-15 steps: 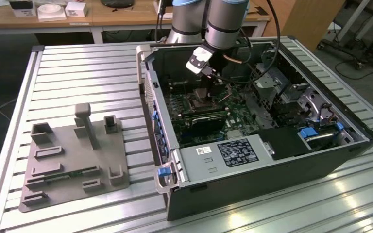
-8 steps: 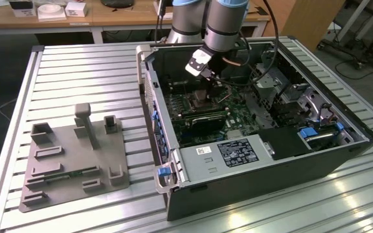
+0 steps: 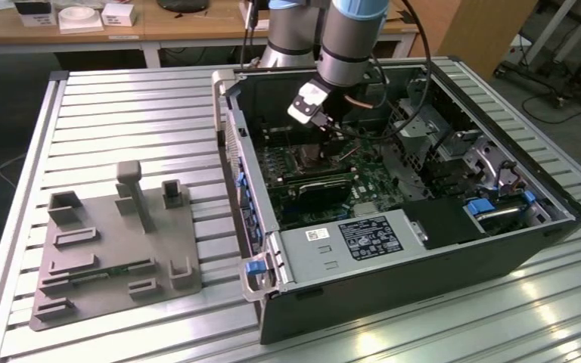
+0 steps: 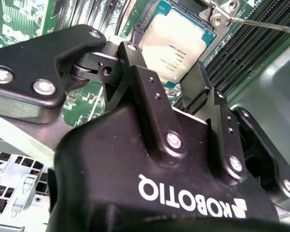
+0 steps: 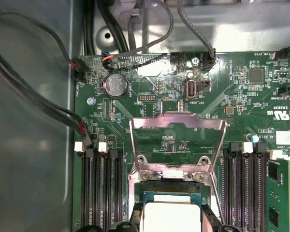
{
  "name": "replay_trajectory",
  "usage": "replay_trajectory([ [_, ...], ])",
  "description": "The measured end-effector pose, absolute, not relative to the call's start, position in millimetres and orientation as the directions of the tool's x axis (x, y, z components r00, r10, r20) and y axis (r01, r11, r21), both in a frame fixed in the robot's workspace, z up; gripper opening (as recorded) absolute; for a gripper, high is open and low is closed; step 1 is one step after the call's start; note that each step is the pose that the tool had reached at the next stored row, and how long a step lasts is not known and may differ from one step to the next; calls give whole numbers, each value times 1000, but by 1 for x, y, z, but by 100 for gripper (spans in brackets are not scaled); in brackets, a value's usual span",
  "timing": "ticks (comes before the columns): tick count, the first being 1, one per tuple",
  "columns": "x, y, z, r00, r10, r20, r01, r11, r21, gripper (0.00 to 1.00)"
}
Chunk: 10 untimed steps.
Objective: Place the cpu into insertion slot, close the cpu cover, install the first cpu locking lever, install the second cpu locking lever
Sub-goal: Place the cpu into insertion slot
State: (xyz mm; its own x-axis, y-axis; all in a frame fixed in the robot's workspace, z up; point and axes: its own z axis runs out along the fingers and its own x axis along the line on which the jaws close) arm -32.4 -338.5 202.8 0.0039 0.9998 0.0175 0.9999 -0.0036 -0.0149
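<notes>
The cpu (image 5: 171,212), a square chip with a silvery-tan face, lies flat over the black-rimmed insertion slot (image 5: 171,186) on the green board. My gripper (image 5: 171,218) has one black finger against each of two opposite edges of the chip and is shut on it. In the second wrist view the cpu (image 4: 179,38) sits just beyond the fingers (image 4: 135,63) of the gripper (image 4: 160,63). The cpu cover (image 5: 176,121), a thin metal frame, stands swung open beyond the slot. A thin locking lever (image 4: 261,21) angles up beside the socket. In the exterior view the gripper (image 3: 319,130) reaches down into the open computer case.
Long black memory slots (image 5: 101,188) run along both sides of the socket, with a fitted module (image 5: 279,193) on one side. Cables (image 5: 48,106) and a coin battery (image 5: 116,86) lie nearby. A grey label-bearing box (image 3: 371,236) and the case walls (image 3: 411,287) hem the arm in. A grey fixture (image 3: 114,242) sits outside.
</notes>
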Motion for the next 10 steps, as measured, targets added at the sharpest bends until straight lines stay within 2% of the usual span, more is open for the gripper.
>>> replay_trajectory([
  [10, -32, -338, 201, -6, 1000, 18, 1000, 7, -16, 54],
])
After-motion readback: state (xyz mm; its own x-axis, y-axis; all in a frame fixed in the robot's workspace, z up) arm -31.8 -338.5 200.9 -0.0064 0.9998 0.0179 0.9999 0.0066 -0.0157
